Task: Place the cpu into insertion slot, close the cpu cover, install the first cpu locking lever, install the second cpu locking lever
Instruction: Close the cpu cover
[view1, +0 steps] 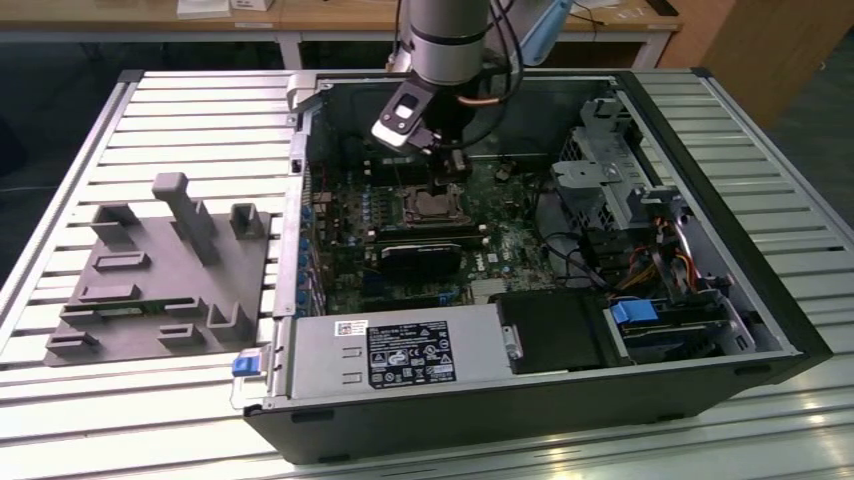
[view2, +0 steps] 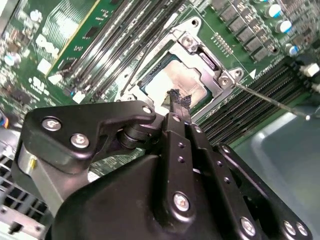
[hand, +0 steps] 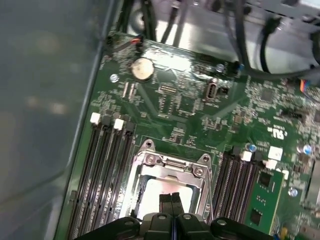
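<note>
Slatted metal bench (view1: 160, 120) with wooden desks (view1: 334, 15) behind it, and an open black PC case (view1: 747, 300) lying on its side on top. A grey fixture block (view1: 160, 270) sits at the exterior view's left, just beside the case.

On writing: the power supply (view1: 334, 370) has a big black label (view1: 407, 365) full of small print and symbols, plus a little barcode sticker (view1: 351, 327). None of it is clear enough to quote. The green motherboard (view2: 60, 45) has chunky white printing too.

The arm reaches down into the case and the gripper (view2: 180, 102) hangs right over the insertion slot (view1: 430, 205). Its two fingers are pressed flat together with nothing between them, which shows in both wrist views.

The cpu (view2: 172, 75) is already sitting in the socket, silvery top up. The cpu cover (hand: 167, 161) looks like it's lying down around it. One thin locking lever (view2: 270, 100) angles off from the socket corner across the memory slots (view2: 250, 107). A coin cell (hand: 142, 69) sits further up the board.
</note>
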